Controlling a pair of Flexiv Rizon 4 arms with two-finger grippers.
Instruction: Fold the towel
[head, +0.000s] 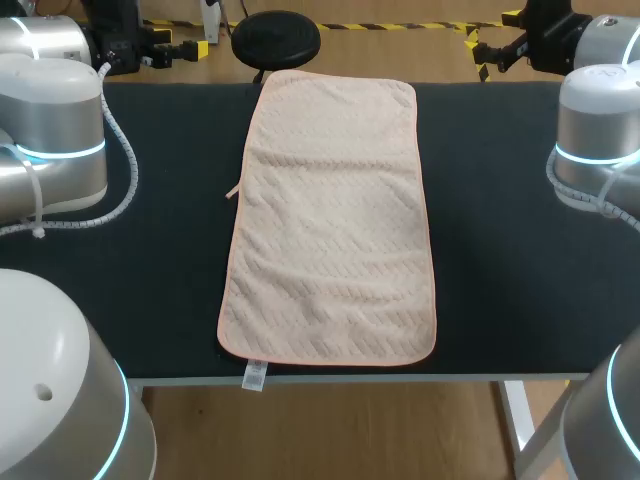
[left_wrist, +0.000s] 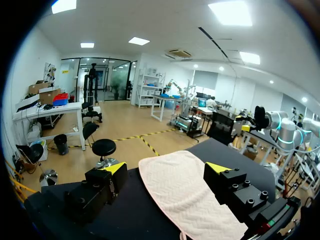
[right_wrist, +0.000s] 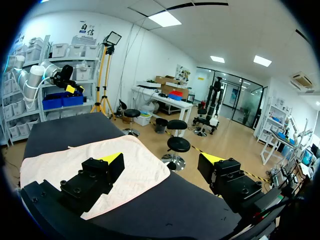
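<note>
A pale pink towel (head: 330, 220) lies spread flat, lengthwise down the middle of the dark table (head: 500, 250), with a small white label at its near edge. My left gripper (head: 180, 48) hangs open past the table's far left edge, well apart from the towel. My right gripper (head: 490, 45) is open too, beyond the far right edge. In the left wrist view the towel (left_wrist: 185, 192) lies below and between the spread fingers of the left gripper (left_wrist: 167, 170). In the right wrist view the towel (right_wrist: 95, 167) lies under the right gripper (right_wrist: 162, 161), mostly beneath one finger.
A black round stool (head: 276, 38) stands on the floor just behind the table's far edge. The silver arm links (head: 50, 140) rise over both side edges of the table.
</note>
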